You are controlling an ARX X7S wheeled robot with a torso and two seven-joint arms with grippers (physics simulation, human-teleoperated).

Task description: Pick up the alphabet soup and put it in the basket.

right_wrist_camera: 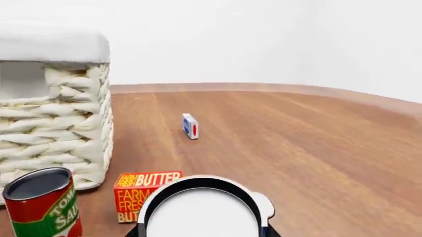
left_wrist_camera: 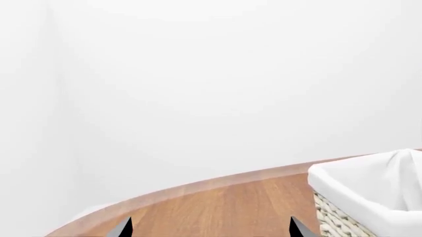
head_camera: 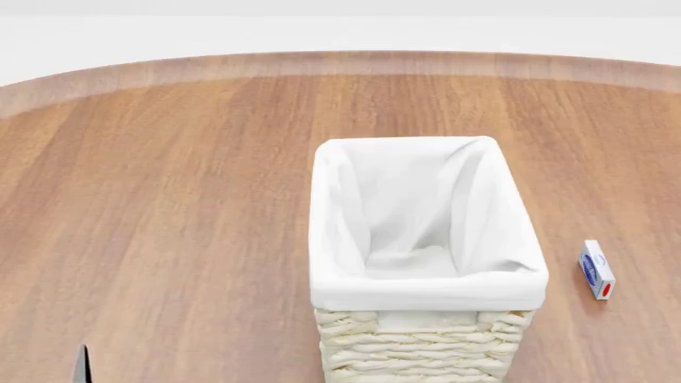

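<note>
basket [left_wrist_camera: 369, 190] corner on wooden table [left_wrist_camera: 218, 207], 2 fingers [left_wrist_camera: 125, 228] apart

The basket [head_camera: 426, 239] stands on the table [head_camera: 171, 199], near its front middle. A small box [head_camera: 597, 269] lies on the table to the basket's right, apart from it. Close by the basket's base a tomato can [right_wrist_camera: 41, 205] stands upright, with a butter box [right_wrist_camera: 146, 195] just beside the can.
</note>
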